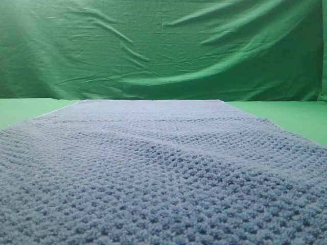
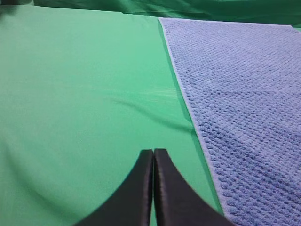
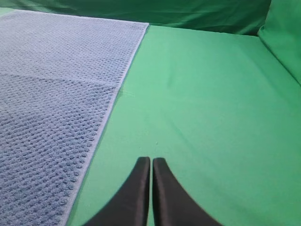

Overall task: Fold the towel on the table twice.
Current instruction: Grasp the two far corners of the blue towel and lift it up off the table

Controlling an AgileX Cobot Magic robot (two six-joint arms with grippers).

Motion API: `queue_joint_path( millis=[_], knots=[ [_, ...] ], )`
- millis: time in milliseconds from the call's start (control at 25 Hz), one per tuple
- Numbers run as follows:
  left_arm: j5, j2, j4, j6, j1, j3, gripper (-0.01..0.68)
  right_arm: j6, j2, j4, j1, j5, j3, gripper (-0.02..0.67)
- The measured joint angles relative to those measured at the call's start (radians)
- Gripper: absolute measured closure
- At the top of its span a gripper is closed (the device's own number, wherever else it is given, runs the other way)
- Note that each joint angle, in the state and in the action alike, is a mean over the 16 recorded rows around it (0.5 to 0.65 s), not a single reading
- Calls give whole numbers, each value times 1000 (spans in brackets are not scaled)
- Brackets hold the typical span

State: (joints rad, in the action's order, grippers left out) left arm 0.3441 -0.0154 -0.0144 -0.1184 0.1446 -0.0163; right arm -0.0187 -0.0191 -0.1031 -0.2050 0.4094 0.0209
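Towel [image 1: 163, 184] flat before wrinkled backdrop [image 1: 163, 46]

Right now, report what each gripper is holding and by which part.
Nothing is held. The left gripper and the right gripper are both shut on nothing, over bare table beside the towel, which lies flat and unfolded.
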Motion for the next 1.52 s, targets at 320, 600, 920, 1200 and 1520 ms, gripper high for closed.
queue_joint_path(
  millis=[320, 600, 920, 1200, 1520],
  knots=[
    [0, 0, 0, 0, 0, 0, 673, 0, 0, 0, 0, 0, 0, 649],
    [0, 0, 0, 0, 0, 0, 673, 0, 0, 0, 0, 0, 0, 649],
    [-9, 0, -7, 0, 0, 0, 673, 0, 0, 1, 0, -3, 0, 649],
    [-160, 0, -46, 0, 0, 0, 673, 0, 0, 14, 0, -99, 3, 649],
    [-481, 0, -66, -5, 0, 3, 673, 2, 0, 35, 0, -330, 6, 649]
  ],
)
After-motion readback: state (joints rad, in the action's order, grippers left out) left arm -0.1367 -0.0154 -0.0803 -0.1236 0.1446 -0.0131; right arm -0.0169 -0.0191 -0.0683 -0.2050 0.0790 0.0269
